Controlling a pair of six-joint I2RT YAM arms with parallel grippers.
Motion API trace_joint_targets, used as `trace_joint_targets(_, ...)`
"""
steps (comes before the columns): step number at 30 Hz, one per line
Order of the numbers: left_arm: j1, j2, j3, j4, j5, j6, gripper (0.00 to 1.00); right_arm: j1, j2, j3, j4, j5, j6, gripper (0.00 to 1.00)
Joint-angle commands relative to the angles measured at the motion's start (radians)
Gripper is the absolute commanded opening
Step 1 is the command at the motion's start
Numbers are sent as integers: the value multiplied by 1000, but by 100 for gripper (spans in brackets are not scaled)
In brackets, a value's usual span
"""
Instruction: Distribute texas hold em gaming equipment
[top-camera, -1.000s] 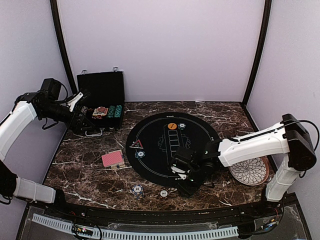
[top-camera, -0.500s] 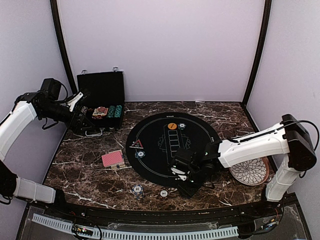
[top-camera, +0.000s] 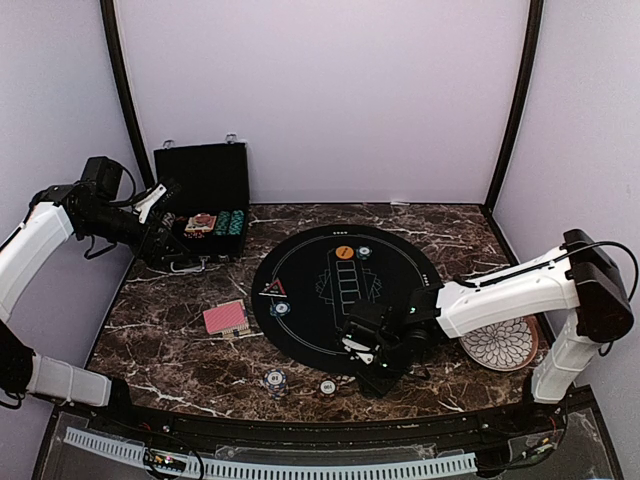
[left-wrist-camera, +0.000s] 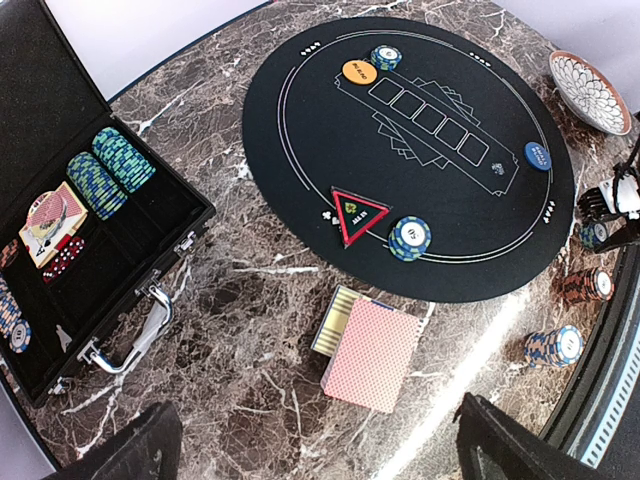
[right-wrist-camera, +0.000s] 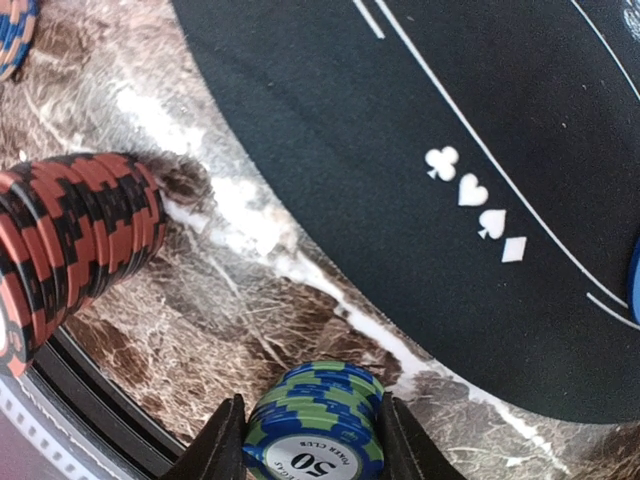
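The right pincer (right-wrist-camera: 310, 445) grips a blue-and-green chip stack (right-wrist-camera: 315, 400) marked "50".
The "50" sits on the stack's top face; the smaller lettering around it reads "POKER CLUB". Club, heart, spade and diamond signs are printed in white on the black round mat (right-wrist-camera: 400, 120). The right arm (top-camera: 510, 290) stretches low from the right to the mat's near edge, with the held stack over the marble surface (right-wrist-camera: 250, 270), near a red-and-black chip stack (right-wrist-camera: 75, 250). The left arm (top-camera: 40, 235) is raised beside the open black case (left-wrist-camera: 100, 300), and the left pincer (left-wrist-camera: 318, 420) is spread wide and holds nothing, above a pink-backed card deck (left-wrist-camera: 372, 352) lying beside the mat.
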Motion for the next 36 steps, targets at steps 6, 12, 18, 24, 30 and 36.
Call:
trace_joint_targets(6, -6, -18, 18, -12, -1, 7, 99, 12, 4, -18, 14, 8, 4, 39)
trace_joint_targets(12, -6, -16, 19, -9, -3, 6, 99, 14, 2, -20, 13, 37, 2, 36)
trace_joint_targets(18, -6, -14, 22, -6, -5, 7, 99, 24, -8, -18, 4, 82, -7, 29)
trace_joint_targets(24, -6, -14, 29, -10, -3, 6, 99, 26, -39, 12, -20, 105, -6, 11)
trace_joint_targets(30, -6, -13, 37, -14, -5, 6, 99, 25, -78, 67, -77, 128, 7, 3)
trace_joint_targets(36, -6, -13, 41, -17, -5, 9, 99, -2, -103, 128, -130, 130, 8, 2)
